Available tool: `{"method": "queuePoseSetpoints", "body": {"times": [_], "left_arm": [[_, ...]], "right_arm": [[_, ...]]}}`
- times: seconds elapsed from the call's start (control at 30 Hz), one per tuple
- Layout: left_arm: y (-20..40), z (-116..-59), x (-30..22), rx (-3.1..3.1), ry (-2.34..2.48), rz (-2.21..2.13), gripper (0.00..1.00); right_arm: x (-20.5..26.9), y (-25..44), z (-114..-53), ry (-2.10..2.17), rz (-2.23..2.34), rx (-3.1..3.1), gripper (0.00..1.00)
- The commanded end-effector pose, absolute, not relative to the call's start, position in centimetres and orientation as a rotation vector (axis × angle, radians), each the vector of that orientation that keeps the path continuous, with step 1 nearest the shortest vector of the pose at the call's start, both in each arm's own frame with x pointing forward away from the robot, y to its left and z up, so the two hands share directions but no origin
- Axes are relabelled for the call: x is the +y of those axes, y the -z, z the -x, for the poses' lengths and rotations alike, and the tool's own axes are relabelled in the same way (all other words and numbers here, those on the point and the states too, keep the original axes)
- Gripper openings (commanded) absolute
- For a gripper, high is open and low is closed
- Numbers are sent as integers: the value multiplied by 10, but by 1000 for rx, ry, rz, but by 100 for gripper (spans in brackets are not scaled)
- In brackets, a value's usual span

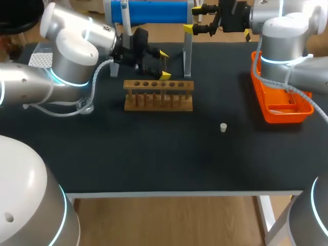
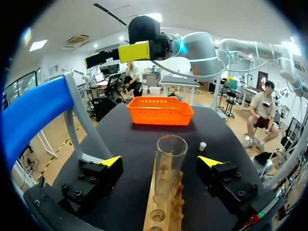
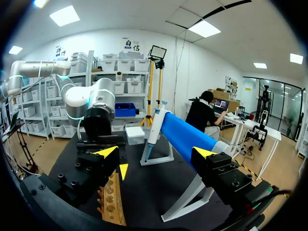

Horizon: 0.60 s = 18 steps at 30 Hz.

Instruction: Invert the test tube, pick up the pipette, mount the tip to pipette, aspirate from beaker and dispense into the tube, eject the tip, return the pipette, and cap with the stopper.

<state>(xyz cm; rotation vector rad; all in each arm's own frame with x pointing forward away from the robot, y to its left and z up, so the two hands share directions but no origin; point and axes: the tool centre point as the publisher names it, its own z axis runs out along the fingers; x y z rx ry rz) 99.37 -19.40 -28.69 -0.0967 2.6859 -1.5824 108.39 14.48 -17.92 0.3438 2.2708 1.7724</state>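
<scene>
Tube (image 2: pixel 169 166) stands mouth-up in the rack (image 1: pixel 158 97) between my left gripper's (image 1: pixel 164 64) open fingers, so the flip looks done; right gripper (image 3: pixel 155 152) open, empty, near the pipette (image 3: pixel 153 129) on its stand; stopper (image 1: pixel 223 127) on the table, rest pending

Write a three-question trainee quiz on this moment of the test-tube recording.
1. True or false: the left gripper is shut on the test tube standing in the wooden rack.
2. The stopper lies: A) in the wooden rack, B) on the bare table, C) in the left gripper.
3. Which arm's gripper is beside the blue pipette stand?
Key: 1 false, its fingers are open; 2 B; 3 the right gripper.
</scene>
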Motion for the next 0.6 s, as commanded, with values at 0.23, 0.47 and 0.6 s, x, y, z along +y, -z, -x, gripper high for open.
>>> {"method": "queuePoseSetpoints", "body": {"times": [0.23, 0.47, 0.6], "left_arm": [[290, -998, -197, 2702, 1582, 91, 100], [290, -998, -197, 2702, 1582, 91, 100], [290, -998, -197, 2702, 1582, 91, 100]], "right_arm": [[144, 179, -1085, -1772, -342, 2276, 100], [144, 179, -1085, -1772, -342, 2276, 100], [144, 179, -1085, -1772, -342, 2276, 100]]}}
